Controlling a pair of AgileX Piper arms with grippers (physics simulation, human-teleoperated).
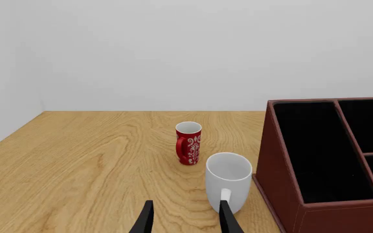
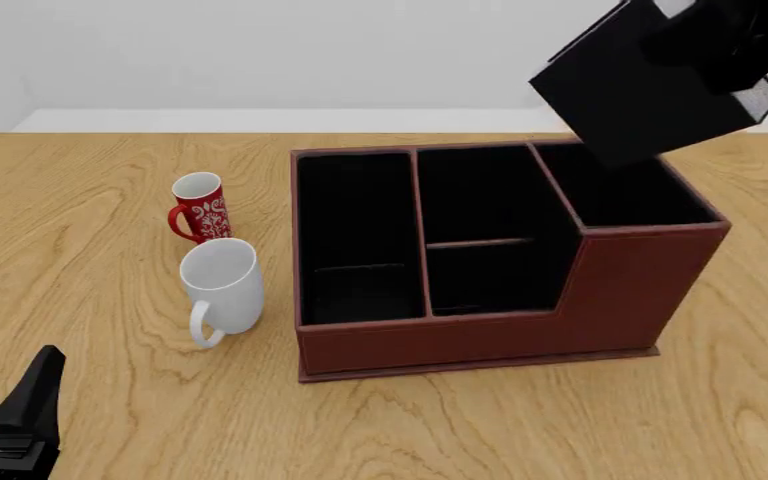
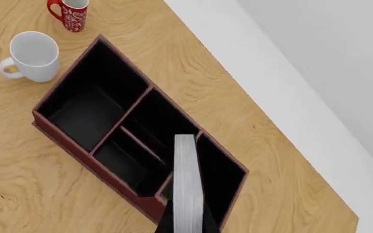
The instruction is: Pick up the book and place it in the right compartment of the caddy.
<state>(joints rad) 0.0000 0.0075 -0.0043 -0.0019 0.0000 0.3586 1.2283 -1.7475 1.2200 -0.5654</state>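
The right hand [image 2: 724, 45] grips the book [image 2: 644, 90], tilted in the air above the caddy's [image 2: 491, 335] right compartment [image 2: 618, 190]. The left hand [image 1: 185, 218] hovers released, low over the desk [image 2: 91, 340], near a white mug [image 2: 221, 285] and a red mug [image 2: 199, 207].

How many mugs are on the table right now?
2. The red patterned mug stands left of the caddy, farther from the arms. The white mug stands just in front of it, closer to the caddy's left wall. No others show.
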